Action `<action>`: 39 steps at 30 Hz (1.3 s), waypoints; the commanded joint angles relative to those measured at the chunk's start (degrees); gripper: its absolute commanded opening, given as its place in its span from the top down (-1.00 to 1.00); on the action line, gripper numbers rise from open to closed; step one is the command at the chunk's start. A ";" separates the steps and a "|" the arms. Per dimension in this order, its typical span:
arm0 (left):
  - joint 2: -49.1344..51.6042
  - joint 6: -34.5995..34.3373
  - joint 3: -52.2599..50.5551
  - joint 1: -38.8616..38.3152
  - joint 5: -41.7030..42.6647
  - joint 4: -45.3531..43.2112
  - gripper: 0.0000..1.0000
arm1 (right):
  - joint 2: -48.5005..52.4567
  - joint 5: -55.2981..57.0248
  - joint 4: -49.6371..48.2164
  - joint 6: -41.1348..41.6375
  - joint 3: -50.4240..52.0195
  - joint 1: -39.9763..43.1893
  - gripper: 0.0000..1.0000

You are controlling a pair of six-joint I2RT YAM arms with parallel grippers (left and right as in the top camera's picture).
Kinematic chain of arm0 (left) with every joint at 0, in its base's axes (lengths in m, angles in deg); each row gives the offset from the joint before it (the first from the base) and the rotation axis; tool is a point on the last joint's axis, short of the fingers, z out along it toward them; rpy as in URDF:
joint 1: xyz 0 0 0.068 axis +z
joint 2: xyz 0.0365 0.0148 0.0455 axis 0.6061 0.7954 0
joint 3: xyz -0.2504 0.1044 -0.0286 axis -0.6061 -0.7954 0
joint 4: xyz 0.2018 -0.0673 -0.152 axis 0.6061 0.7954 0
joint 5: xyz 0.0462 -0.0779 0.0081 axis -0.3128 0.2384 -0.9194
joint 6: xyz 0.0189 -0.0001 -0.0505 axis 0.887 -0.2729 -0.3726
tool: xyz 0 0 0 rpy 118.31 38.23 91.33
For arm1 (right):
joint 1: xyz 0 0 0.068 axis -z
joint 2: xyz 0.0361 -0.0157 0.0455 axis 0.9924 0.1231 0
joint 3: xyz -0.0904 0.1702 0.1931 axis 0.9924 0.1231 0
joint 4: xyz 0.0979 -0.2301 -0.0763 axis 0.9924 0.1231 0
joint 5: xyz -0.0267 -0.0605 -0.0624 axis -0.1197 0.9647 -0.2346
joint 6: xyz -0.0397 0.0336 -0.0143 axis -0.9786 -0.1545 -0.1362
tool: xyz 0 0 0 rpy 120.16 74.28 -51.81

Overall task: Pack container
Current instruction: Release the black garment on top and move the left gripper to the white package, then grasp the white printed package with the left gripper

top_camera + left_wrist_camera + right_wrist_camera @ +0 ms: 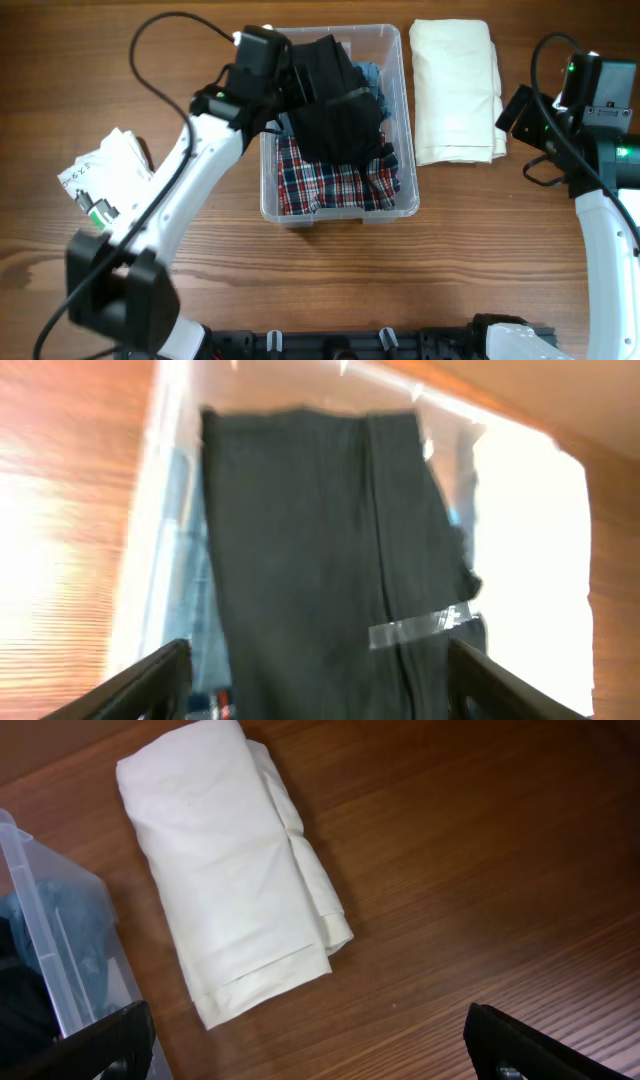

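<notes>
Container [408, 130]: clear plastic, mid-bench, mouth up, long axis running far to near in the overhead view, one short side facing the far edge and the other the robot. At far left of the bench [60, 80], a white folded bundle [115, 165] with dark handwriting along one edge, too small to read, and a small green-and-black item [97, 212] at its near corner, likewise unreadable. Next rightward, left end effector [318, 660] above the container's far-left corner, fingers [150, 680] spread wide and gripping nothing; whether touching the black garment [335, 110] below, cannot tell. Black garment heaped over the container's far half, crossed by a plain strip of clear tape [420, 625]. Beneath it, blue denim [372, 75] by the far right wall and red-and-blue plaid cloth [335, 185] across the near end. Just beside the container's right wall, a cream folded cloth [457, 90] lying flat, long axis parallel to the container's. At far right, right end effector [310, 1040] over bare bench near the cream cloth, fingers [100, 1045] wide apart, empty.
</notes>
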 commanded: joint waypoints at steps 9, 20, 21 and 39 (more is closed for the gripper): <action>-12.55 0.81 1.49 18.69 -3.74 23.71 -1.00 | -0.24 0.57 -0.13 -0.72 -0.37 0.09 -1.00; -12.26 1.11 -2.51 43.17 -3.76 31.41 -1.00 | -0.24 0.57 -0.13 -0.70 -0.37 0.09 -0.99; -12.26 1.07 -3.58 44.61 -3.74 31.36 -1.00 | -0.24 0.57 -0.13 -0.70 -0.37 0.09 -0.99; -11.98 1.05 -21.35 57.64 -3.72 21.16 -1.00 | -0.24 0.57 -0.13 -0.70 -0.37 0.09 -1.00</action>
